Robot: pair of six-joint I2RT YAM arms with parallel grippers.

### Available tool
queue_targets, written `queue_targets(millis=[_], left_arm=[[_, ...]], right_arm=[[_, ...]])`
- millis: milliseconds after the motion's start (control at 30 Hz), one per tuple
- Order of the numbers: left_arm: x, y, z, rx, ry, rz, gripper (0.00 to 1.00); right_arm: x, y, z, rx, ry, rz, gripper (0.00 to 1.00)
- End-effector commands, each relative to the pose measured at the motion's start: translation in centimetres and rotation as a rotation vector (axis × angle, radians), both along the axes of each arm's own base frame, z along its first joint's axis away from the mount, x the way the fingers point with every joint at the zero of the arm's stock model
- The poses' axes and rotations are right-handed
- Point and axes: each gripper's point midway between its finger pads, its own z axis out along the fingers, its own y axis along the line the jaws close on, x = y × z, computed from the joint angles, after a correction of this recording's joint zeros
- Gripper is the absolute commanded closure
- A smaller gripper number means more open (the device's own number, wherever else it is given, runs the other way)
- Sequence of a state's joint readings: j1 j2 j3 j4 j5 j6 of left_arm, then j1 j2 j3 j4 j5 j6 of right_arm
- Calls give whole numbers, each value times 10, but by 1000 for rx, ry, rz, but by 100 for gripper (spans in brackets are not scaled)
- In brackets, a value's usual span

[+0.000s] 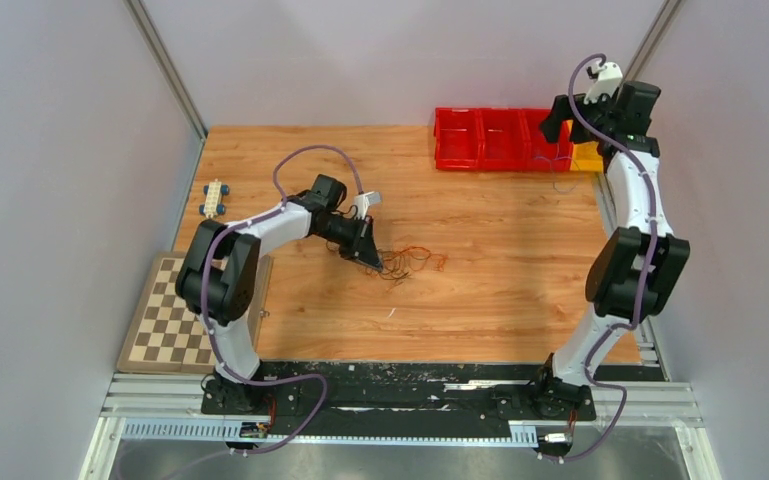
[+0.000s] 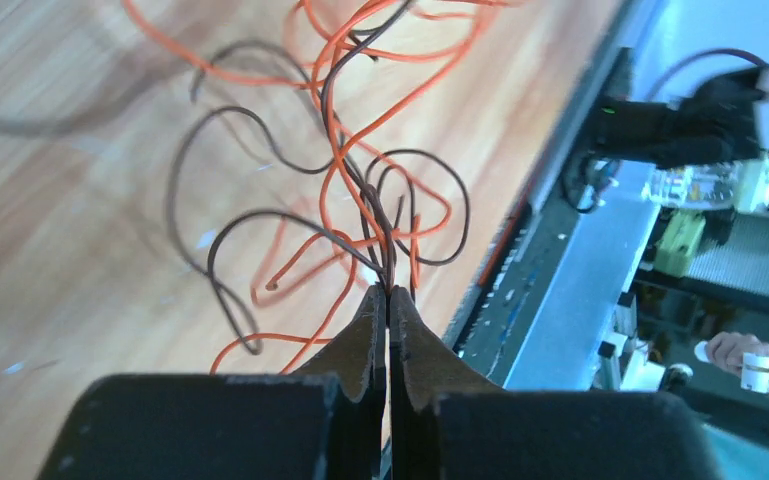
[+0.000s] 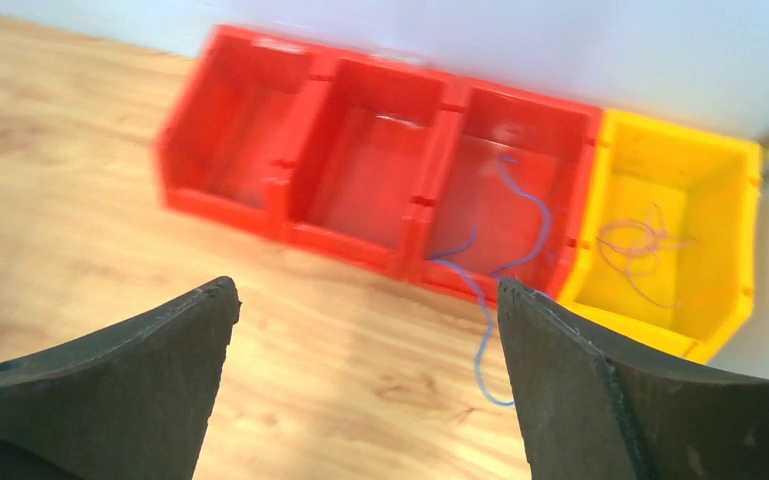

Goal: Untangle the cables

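The cables (image 1: 412, 263) touch the left end effector (image 1: 372, 260) on the table (image 1: 520, 300)

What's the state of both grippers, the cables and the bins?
cables: tangled, orange and dark loops on the table.
left gripper: shut on the cables.
right gripper: open, empty.
red bins: left two empty, third has a blue wire trailing over its front wall.
yellow bin: thin wire coiled inside.

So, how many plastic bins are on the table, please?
4. They stand in one row at the far right of the table: the left red bin, the middle red bin, the right red bin, and the yellow bin at the right end. No others show.
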State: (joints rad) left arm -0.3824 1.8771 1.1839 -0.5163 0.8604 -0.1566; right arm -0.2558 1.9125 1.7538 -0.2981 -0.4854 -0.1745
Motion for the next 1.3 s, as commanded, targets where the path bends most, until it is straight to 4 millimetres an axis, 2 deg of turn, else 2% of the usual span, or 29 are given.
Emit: queue_targets(millis=[0,33,100,133,200,267,433,567,700,800,933,1067,1200,1267], left_arm=[[1,-23,87,-276,-202,-29,100],[-2,-15,74,-243,-187,-7,100],[-9,-1,51,-170,-139,11,91],[-17,6,37,-135,-76,20,77],[-18,19,21,-96,-21,59,60],[-18,26,17,-91,-11,90,52],[-10,31,21,-73,-49,103,50],[3,39,31,-97,-83,173,51],[30,62,31,-82,-108,314,45],[52,82,27,-25,-126,406,43],[79,94,27,48,-200,469,36],[98,90,24,84,-256,411,33],[101,69,17,101,-306,266,31],[100,59,3,103,-278,230,31]], right_arm=[[-64,72,-6,47,126,294,0],[-76,85,-15,66,171,337,0],[-102,116,-32,100,246,444,0],[-113,130,-42,113,282,486,1],[-138,162,-61,134,352,584,4],[-158,190,-78,124,410,669,7],[-211,249,-112,152,547,848,16],[-246,282,-136,139,637,938,19],[-251,306,-160,96,661,927,18],[-245,320,-175,47,661,889,16],[-236,329,-189,8,659,840,15],[-234,333,-198,-3,682,823,16],[-235,334,-207,14,722,802,20],[-235,335,-211,32,747,792,25]])
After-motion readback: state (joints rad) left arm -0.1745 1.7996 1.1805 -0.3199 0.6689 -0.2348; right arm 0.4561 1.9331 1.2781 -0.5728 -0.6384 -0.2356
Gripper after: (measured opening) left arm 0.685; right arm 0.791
